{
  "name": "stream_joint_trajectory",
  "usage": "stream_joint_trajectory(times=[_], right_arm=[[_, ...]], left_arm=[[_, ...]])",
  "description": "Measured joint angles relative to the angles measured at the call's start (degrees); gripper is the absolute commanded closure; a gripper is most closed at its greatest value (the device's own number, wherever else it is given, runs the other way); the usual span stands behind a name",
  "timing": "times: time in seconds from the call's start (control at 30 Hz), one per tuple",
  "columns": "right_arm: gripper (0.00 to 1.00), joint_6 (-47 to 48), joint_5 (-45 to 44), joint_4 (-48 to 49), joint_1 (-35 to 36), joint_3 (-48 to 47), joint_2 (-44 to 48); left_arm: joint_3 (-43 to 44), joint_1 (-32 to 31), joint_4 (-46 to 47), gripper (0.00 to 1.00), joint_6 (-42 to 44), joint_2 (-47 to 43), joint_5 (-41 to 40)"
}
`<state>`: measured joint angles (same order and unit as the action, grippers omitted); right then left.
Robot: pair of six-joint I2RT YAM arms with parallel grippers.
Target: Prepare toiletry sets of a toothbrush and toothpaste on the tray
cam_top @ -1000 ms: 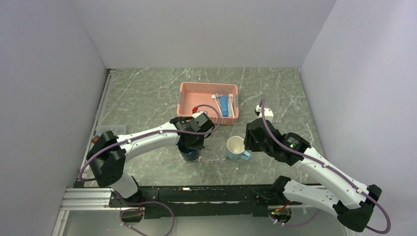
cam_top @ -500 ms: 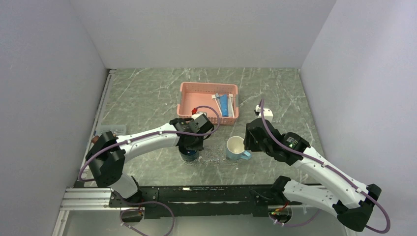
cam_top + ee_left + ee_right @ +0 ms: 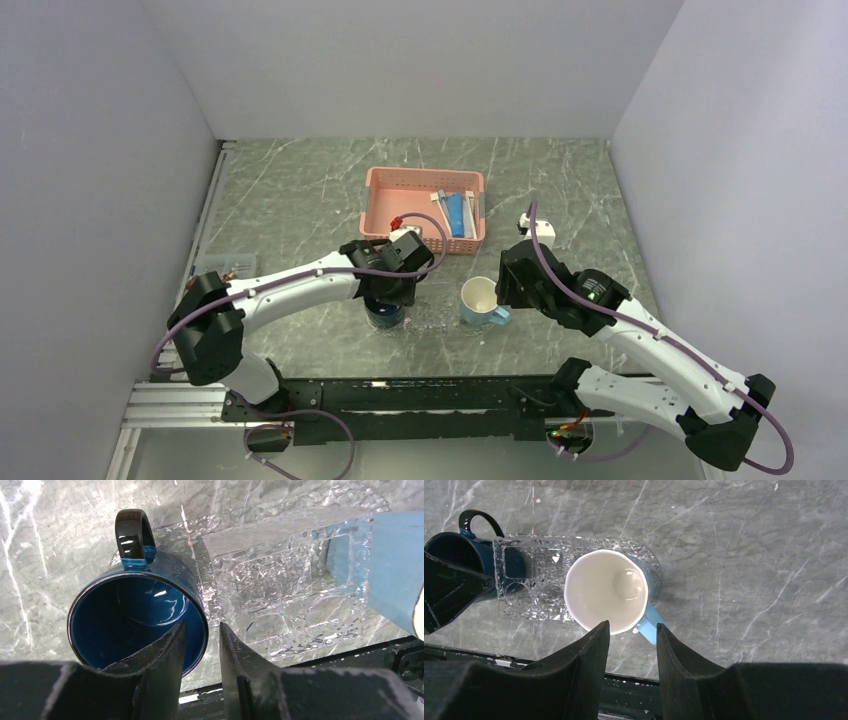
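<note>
The toothbrushes [image 3: 441, 210] and blue toothpaste [image 3: 455, 213] tube lie packed in the pink basket [image 3: 420, 176], well apart from the clear tray [image 3: 531, 602], which has a dark blue mug [image 3: 135, 615] at one end and a light blue mug [image 3: 606, 590] on the other. Both look light: I'd pinch the stiff brush mid-handle and the soft, slippery tube across its flat. The left gripper [image 3: 202, 645] and right gripper [image 3: 632, 635] have fingers narrowly parted, empty, over the mug rims. The basket's pieces are too small to count
</note>
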<state>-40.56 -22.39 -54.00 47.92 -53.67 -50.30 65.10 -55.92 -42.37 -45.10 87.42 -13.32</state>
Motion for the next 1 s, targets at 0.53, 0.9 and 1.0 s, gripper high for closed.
stream_joint_trajectory(times=[0.53, 0.9, 1.0], right_arm=[[0.57, 0.6, 0.0, 0.0, 0.0, -2.9, -3.0], [0.55, 4.7, -1.0, 0.6, -0.2, -13.1, -13.6], [0.55, 6.8, -0.9, 1.9, -1.2, -16.7, -18.2]], left_arm=[[7.7, -0.3, -6.2, 0.58, 3.0, -3.8, -4.2], [10.4, -0.3, -10.5, 0.39, 8.5, -10.0, -9.7], [10.3, 0.1, -10.6, 0.33, 10.7, -12.1, -10.6]])
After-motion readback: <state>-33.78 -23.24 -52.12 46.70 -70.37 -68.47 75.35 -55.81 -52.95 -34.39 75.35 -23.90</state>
